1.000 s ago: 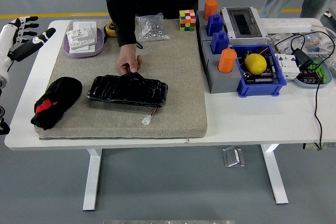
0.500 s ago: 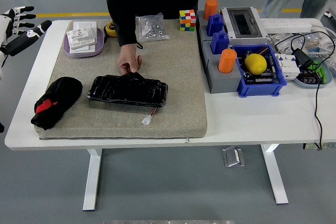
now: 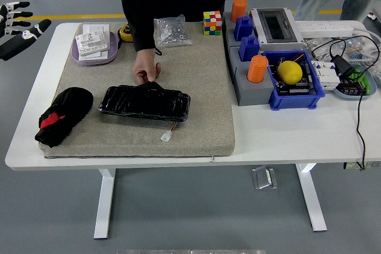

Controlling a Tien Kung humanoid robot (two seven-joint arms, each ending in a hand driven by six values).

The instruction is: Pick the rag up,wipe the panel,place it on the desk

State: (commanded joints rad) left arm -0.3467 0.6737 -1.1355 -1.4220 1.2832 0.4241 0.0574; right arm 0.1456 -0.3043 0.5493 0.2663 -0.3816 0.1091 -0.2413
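Observation:
A crumpled black rag (image 3: 62,115) with a red patch lies at the left end of the beige mat (image 3: 202,87). Right of it on the mat rests the black panel (image 3: 145,102), with a white connector on short wires near its front edge. A person at the far side presses one hand (image 3: 146,70) on the panel's back edge. My left hand (image 3: 18,25) hovers off the table's far left corner, fingers spread and holding nothing, well away from the rag. My right arm does not show.
A purple tray (image 3: 93,53) with white parts, a bag of screws (image 3: 172,30) and a colour cube (image 3: 212,22) line the back edge. At right stand a grey block with orange and blue pieces, a blue bin (image 3: 294,90) holding a yellow ball, an electrical box and cables.
My left hand has drawn back up and to the left, away from the table's left edge. The person's hand, the panel and the rag have stayed put.

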